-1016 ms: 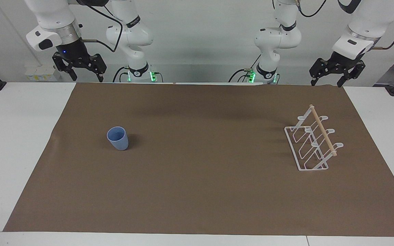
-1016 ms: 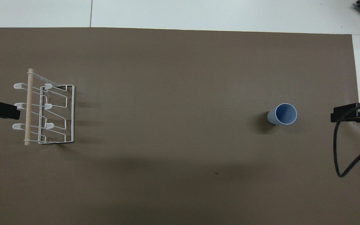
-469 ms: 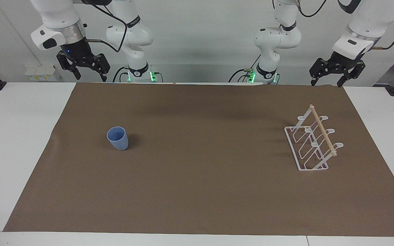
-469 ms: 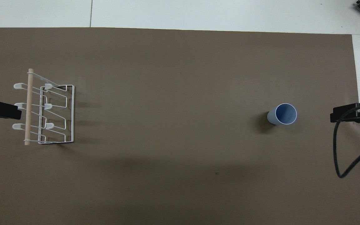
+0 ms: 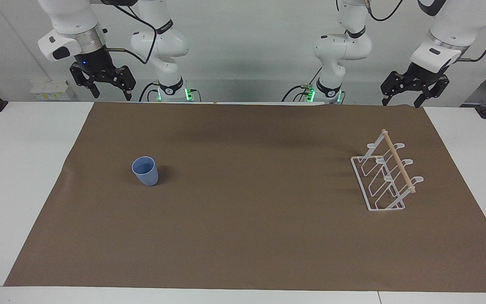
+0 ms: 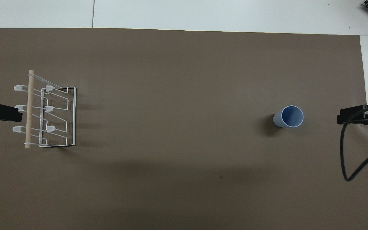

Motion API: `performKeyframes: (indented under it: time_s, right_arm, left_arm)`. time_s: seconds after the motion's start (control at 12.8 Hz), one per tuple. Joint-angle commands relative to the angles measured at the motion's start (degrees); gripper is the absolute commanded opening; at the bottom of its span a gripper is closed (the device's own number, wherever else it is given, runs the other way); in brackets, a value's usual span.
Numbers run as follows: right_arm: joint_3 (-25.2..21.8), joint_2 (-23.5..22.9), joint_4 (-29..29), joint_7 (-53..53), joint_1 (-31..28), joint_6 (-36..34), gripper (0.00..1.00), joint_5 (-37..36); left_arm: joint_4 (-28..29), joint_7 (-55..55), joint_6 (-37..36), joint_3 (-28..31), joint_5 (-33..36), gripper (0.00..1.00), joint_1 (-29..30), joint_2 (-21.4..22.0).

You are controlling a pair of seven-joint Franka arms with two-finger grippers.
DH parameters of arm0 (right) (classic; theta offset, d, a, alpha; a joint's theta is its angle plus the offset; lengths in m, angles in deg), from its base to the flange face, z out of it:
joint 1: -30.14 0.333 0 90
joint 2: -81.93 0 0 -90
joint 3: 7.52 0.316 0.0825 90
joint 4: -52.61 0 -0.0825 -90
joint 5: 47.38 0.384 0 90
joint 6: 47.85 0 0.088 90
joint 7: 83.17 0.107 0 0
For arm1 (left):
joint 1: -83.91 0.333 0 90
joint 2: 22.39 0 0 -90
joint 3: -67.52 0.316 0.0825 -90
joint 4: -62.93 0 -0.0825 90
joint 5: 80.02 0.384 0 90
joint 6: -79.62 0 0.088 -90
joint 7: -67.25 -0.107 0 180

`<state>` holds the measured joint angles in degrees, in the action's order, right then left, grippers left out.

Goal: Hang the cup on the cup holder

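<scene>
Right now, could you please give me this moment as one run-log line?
cup: upright on mat, untouched | cup holder: empty | right gripper: open, raised, not yet at cup | left gripper: open, waiting

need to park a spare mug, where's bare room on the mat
The widest bare stretch of the brown mat lies between the cup and the cup holder. Nothing is crowded.

Robotics lab: two Franka arms (image 5: 158,38) on white table (image 5: 23,169) w/ brown mat (image 5: 247,219).
</scene>
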<state>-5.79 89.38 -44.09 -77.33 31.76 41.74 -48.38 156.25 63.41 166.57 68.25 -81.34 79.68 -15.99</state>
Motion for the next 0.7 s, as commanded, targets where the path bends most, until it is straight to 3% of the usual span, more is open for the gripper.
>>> performKeyframes:
  time_s: [0.0, 0.63]
  right_arm:
    - [0.38, 1.42, -5.5, 2.94, 2.06, 5.14, 1.0, 0.82]
    - [0.38, -1.65, -17.55, 0.58, 2.07, 22.54, 1.0, 0.82]
  left_arm:
    - [1.34, -0.03, 0.41, 0.24, -0.53, 1.0, -0.34, 1.59]
    - [1.43, -0.12, 0.24, 0.24, -0.53, 1.0, -0.34, 1.68]
